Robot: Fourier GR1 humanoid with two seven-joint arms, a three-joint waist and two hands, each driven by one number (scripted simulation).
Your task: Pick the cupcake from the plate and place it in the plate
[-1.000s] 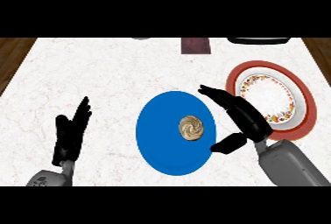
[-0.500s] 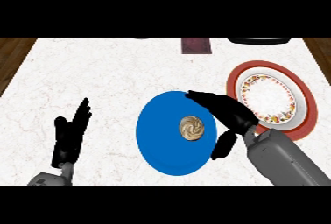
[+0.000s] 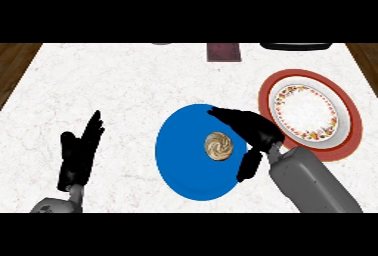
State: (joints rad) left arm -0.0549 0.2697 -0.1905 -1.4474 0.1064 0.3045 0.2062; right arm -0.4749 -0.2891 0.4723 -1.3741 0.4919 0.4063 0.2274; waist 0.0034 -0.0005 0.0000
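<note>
While the cupcake (image 3: 219, 146) lies uncovered on the blue plate (image 3: 181, 165), the plate's right rim is hidden by the right hand (image 3: 255, 131), spread and ungrasping.

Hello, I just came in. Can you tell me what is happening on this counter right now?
The robot's right hand is over the blue plate, open, with fingers above and thumb below the cupcake, which sits on that plate and is not yet gripped. To the right lies a red-rimmed patterned plate, with nothing on it. The left hand rests open at the lower left, touching nothing.
</note>
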